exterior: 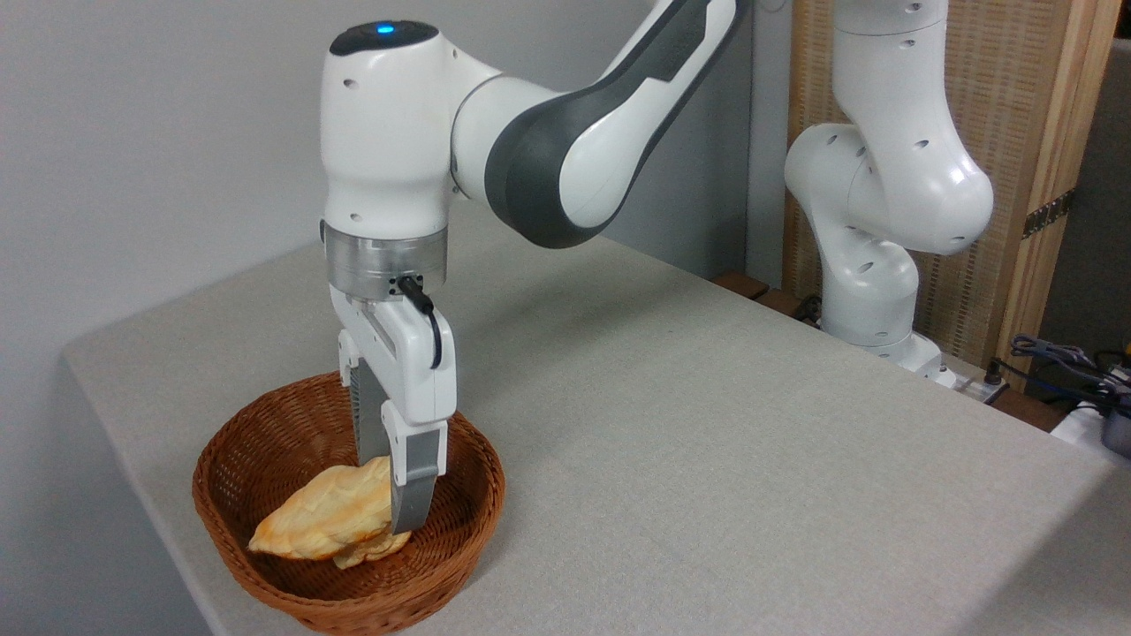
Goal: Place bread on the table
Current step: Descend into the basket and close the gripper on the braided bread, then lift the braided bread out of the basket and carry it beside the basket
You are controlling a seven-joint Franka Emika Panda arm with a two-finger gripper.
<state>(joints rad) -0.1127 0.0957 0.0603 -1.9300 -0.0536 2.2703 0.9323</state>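
Basket: brown woven wicker basket (265, 495), round, standing near the front left corner of the counter, closest to the camera.
Bread: golden-yellow loaf (322, 521) lying inside the basket, long and flat with a bumpy surface; one pointed end reaches toward the basket's front left wall, the other end sits between the gripper's fingers. A paler piece shows beneath its lower edge.
Gripper: gripper (389, 495) reaches straight down into the basket, its grey fingers (413, 481) set on either side of the loaf's right end and wide open. The near finger covers part of the bread; the far finger is mostly visible.
Arm: white and dark grey Panda arm (548, 150) bends in from the upper right, with a blue light on top of its wrist joint and a black cable at the flange.
Counter: light grey-beige cloth-covered counter (707, 442), with the basket on it.
Background: robot base (884, 203) at the counter's far right edge, a wooden slatted panel (1016, 106) behind it, cables (1069, 367) at the right border.
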